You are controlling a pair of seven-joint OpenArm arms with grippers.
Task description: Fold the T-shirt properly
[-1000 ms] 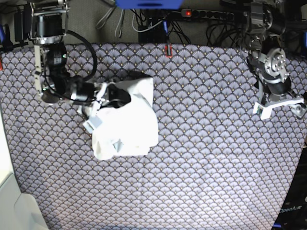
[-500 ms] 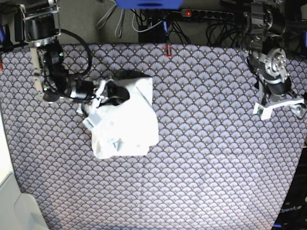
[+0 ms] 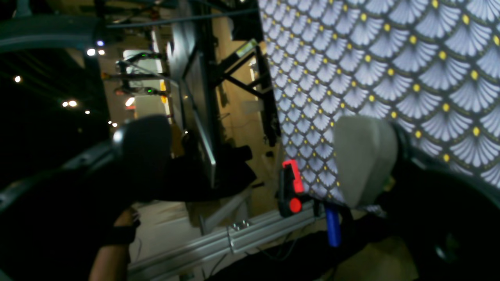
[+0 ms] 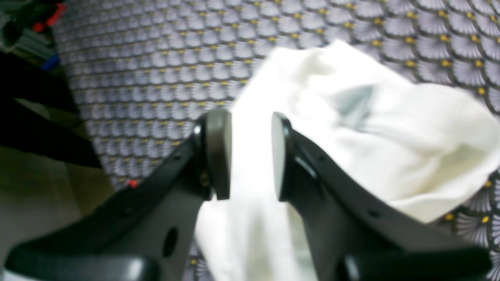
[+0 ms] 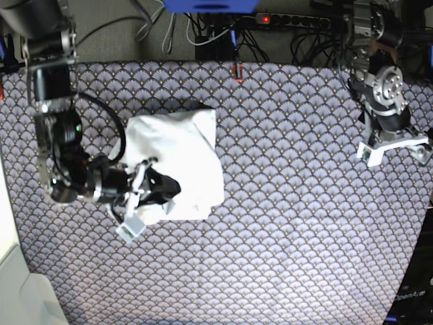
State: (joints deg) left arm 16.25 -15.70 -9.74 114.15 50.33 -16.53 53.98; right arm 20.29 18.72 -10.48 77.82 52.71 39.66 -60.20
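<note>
Right gripper (image 4: 250, 156) shifted; wrist shows T-shirt (image 4: 351, 128) ungripped.

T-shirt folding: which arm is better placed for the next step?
Probably the right. The right gripper sits at the T-shirt with jaws apart over its lower edge, while the left gripper hangs open at the table's side edge.

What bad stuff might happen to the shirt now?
1. The right gripper has its jaws apart over the folded T-shirt. If it pinches only the top layer, lifting might pull the fold open.
2. The left gripper is open near the table's side edge, so nothing pins the shirt; it may slide and bunch.
</note>
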